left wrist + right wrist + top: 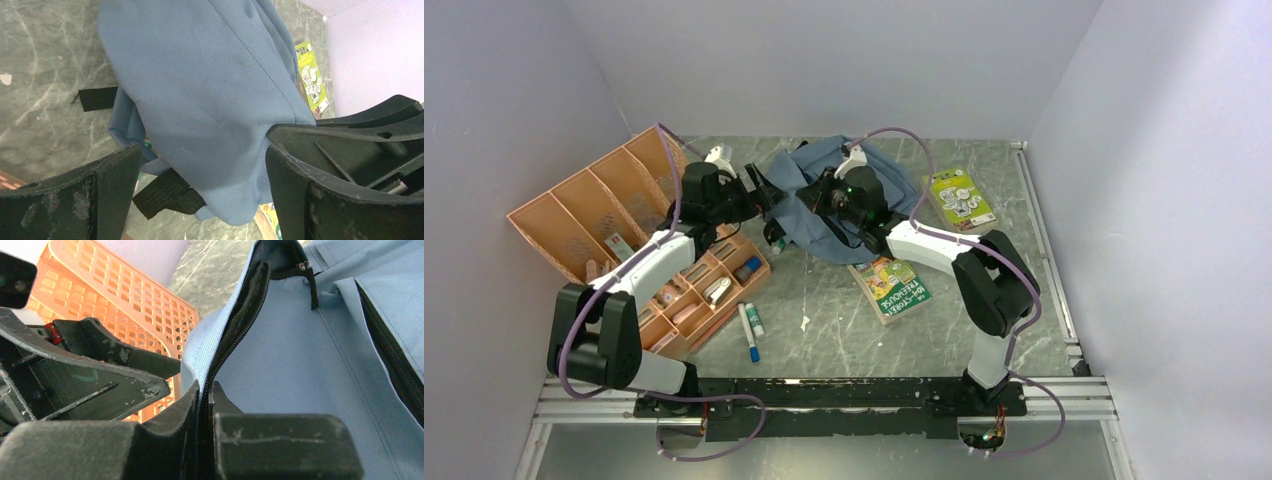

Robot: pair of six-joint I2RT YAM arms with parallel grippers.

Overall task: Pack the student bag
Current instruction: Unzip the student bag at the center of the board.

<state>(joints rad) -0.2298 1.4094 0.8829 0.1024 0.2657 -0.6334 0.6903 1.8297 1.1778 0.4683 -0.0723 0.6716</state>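
Observation:
The student bag [809,228], soft grey-blue with black zipper trim, lies crumpled at the table's back middle. My right gripper [821,196] is shut on its zipper edge [240,315], and the fabric and zipper teeth sit pinched between the pads [205,395]. My left gripper [764,192] stands wide open just left of the bag. In the left wrist view the bag's lower corner [225,150] and a black strap [167,194] hang in the gap between the open fingers [202,190], touching neither pad.
An orange compartment tray [624,230] with small items sits at the left, close beside the left gripper. One picture book lies right of the bag, another in front of it. Markers [749,332] lie in front of the tray. Walls close in three sides.

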